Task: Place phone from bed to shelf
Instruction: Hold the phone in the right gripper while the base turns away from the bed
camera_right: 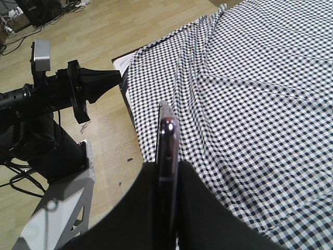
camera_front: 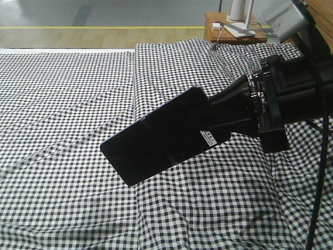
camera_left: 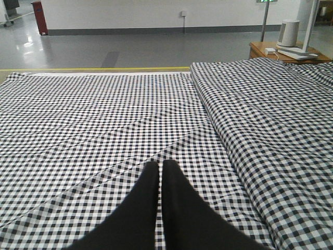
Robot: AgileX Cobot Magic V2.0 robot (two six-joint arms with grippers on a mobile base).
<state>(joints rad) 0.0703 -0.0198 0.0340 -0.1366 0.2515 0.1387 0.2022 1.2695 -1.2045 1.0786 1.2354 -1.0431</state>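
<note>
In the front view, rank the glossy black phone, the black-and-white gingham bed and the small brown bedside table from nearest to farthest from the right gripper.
1. The black phone: clamped in the right gripper.
2. The gingham bed: spread beneath it.
3. The brown bedside table: beyond the bed, upper right.

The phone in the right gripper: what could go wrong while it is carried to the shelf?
1. The right gripper pinches the phone at one end only. Most of the glossy body sticks out, so it may pivot or slip in a fast swing.
2. The left gripper is nearby; a swing that way could strike it.
3. The wood floor begins right at the edge of the bed; a drop there would miss the soft bedding.
</note>
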